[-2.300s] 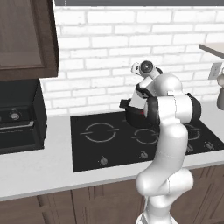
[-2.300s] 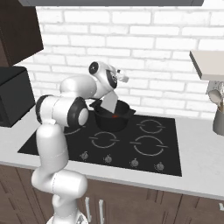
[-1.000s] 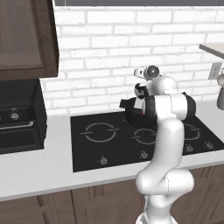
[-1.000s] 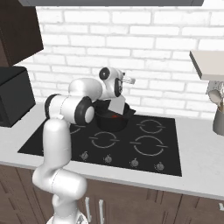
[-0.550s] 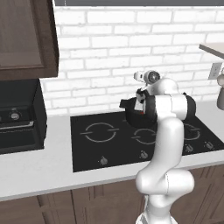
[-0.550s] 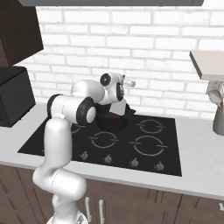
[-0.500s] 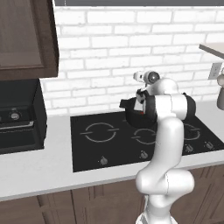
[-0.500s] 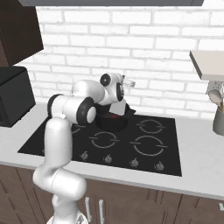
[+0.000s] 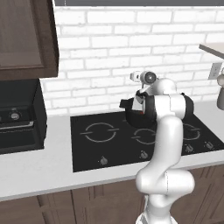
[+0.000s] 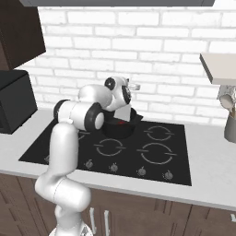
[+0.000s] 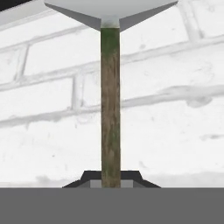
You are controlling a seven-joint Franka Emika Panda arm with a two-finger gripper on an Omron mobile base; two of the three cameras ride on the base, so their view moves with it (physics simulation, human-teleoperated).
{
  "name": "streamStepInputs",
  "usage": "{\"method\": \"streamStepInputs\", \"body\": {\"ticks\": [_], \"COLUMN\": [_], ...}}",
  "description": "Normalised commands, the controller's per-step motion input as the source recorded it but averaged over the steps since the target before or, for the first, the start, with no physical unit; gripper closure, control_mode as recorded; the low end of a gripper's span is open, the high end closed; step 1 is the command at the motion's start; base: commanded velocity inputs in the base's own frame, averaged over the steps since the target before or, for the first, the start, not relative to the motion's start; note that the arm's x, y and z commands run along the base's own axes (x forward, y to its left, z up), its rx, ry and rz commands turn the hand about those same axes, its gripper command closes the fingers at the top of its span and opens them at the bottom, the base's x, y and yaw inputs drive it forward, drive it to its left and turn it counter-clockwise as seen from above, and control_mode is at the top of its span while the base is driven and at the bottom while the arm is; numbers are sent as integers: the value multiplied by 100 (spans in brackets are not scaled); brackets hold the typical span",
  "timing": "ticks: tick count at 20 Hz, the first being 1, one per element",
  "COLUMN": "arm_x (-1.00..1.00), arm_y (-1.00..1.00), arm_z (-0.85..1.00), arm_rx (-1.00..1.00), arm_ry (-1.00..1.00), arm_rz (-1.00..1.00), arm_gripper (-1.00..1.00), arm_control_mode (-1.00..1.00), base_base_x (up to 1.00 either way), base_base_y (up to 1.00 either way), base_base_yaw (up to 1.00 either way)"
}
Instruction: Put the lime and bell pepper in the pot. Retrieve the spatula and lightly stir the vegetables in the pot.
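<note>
The white jointed arm bends forward at the elbow over the black glass cooktop (image 9: pixel 109 144), its wrist turned level so the two-finger gripper (image 11: pixel 111 180) points toward the white brick wall (image 10: pixel 152 50). In the left base view the hand sits at centre frame, just above the round black pot with short side handles (image 9: pixel 131 111), and the forearm hides most of that pot. The right base view shows more: the pot (image 10: pixel 120 126) stands on the cooktop's rear middle burner, with a small red patch, the bell pepper (image 10: pixel 121 122), inside at its near rim.

The hand view alone shows the grip. The dark finger tips are clenched on the spatula with a mottled green-brown straight handle and flat pale grey head (image 11: pixel 110 87); the handle runs up mid-frame from the fingers, and the head spreads across the top edge, against the brick wall. In the right base view its pale end (image 10: pixel 133 86) reaches down from the hand into the pot.
</note>
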Motion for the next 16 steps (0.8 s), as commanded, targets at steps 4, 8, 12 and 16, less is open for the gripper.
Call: {"method": "streamStepInputs", "body": {"ticks": [4,8,12,16], "arm_x": [0,0,0,0], "arm_y": [2,3,10,19], "arm_z": [-40,-49,-53,-52], "arm_rx": [-4,-3,-4,-4], "arm_ry": [-4,-9,-13,-8], "arm_rz": [0,0,0,0], "arm_gripper": [100,100,100,100], "arm_control_mode": [-100,-100,-100,-100], "base_base_x": [0,0,0,0], "base_base_y": [0,0,0,0], "base_base_yaw": [0,0,0,0]}}
